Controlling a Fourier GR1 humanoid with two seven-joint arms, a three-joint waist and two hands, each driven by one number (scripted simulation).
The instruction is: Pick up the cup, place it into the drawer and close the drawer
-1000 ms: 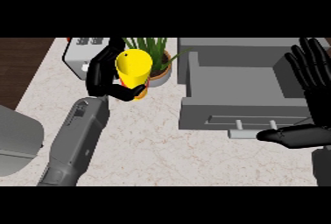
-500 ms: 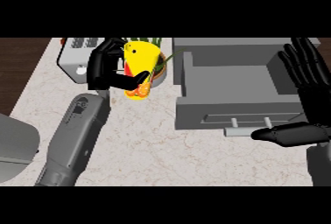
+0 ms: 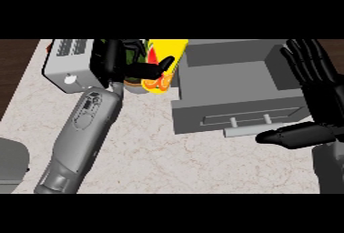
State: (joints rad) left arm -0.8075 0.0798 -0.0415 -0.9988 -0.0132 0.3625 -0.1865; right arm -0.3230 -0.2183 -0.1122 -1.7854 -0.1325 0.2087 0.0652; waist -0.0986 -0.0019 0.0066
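A yellow cup point(image 3: 164, 59) with an orange and red pattern hangs tilted above the counter, just left of the open grey drawer point(image 3: 232, 84). My left hand point(image 3: 124, 63) is shut on the cup, its thumb across the cup's front and its fingers behind. The cup's upper end runs out of the top of the view. My right hand point(image 3: 316, 91) rests open at the right edge, fingers up beside the drawer's right wall, thumb pointing left below the drawer front. The drawer's inside shows nothing in it, and its front carries a bar handle point(image 3: 250, 129).
A white toaster point(image 3: 67, 63) stands at the back left. A potted green plant point(image 3: 134, 68) sits behind my left hand, mostly hidden. A grey rounded object point(image 3: 13, 166) shows at the lower left edge. The marble counter point(image 3: 168, 159) stretches in front of the drawer.
My left hand has lifted the cup and carried it right toward the drawer, tipping it over. The view has shifted a little. My right hand has stayed in place.
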